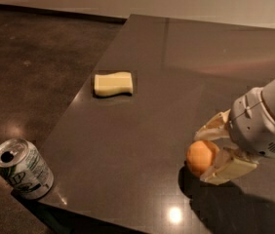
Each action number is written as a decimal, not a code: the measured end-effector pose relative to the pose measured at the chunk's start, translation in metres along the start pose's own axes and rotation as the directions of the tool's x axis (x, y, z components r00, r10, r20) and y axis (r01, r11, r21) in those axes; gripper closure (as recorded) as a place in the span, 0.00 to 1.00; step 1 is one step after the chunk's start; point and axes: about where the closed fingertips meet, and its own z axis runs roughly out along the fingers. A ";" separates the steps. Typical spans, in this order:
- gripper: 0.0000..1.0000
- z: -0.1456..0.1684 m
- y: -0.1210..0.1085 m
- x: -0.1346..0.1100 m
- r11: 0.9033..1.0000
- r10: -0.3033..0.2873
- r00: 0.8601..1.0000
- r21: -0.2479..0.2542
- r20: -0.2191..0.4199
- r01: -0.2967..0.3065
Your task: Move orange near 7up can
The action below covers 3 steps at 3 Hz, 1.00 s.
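The orange [201,158] sits at the right of the dark table [142,145], close to its near edge. My gripper [205,156] comes in from the right, with one pale finger [214,127] above the orange and one [226,169] below it, closed on the fruit. The 7up can [22,169], silver with green and white markings and an oval hole in its top, stands upright at the table's near left corner, far to the left of the orange.
A pale yellow wavy-edged sponge [113,83] lies near the table's left edge, at mid depth. Dark floor [30,67] lies to the left of the table. A light wall runs along the back.
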 end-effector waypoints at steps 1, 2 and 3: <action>1.00 0.014 0.011 -0.034 0.999 -0.044 0.999 -0.031 0.024 0.045; 1.00 0.037 0.020 -0.065 0.994 -0.087 0.995 -0.070 0.041 0.089; 1.00 0.055 0.025 -0.094 0.987 -0.120 0.990 -0.102 0.068 0.127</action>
